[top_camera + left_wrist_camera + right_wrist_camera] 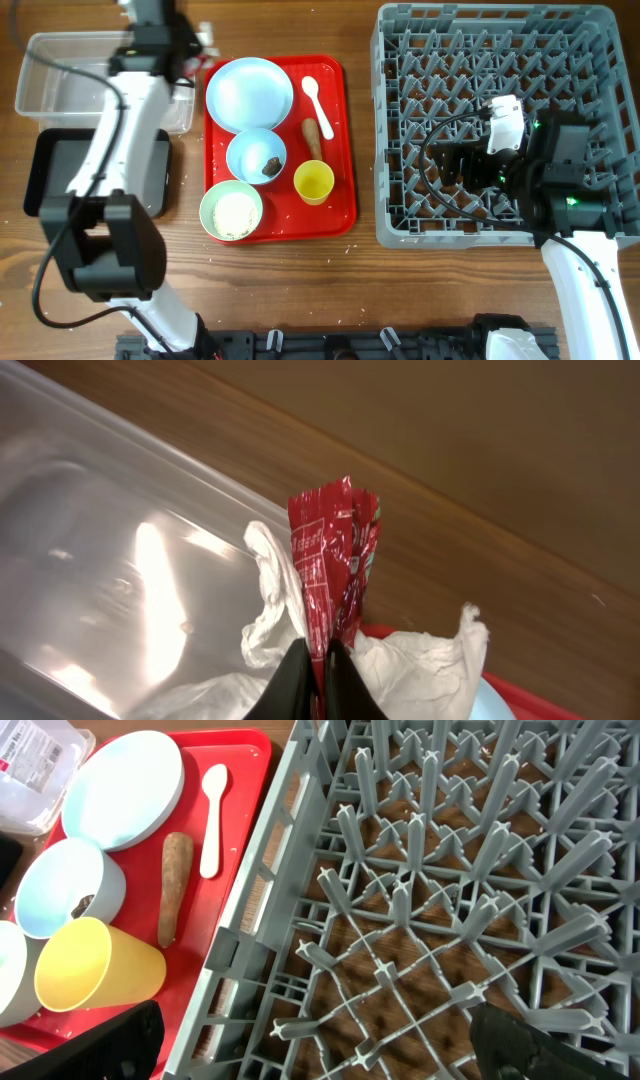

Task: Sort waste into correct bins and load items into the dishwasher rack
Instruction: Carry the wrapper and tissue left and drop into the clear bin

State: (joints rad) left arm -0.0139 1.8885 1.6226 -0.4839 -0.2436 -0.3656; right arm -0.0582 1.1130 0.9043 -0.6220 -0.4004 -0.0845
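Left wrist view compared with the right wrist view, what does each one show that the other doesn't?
Left wrist only: the left hand pinching the red-and-white wrapper, with crumpled white paper beside it. Right wrist only: the dishwasher rack, white spoon, brown stick and yellow cup. Both: the clear tub and the red tray.

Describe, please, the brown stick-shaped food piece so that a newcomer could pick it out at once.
Find the red serving tray left of the big grey dishwasher rack. Near the tray's right edge, the brown stick-shaped food piece lies bare on the tray between the white spoon and the yellow cup. It is the only long, thin brown thing on the tray.
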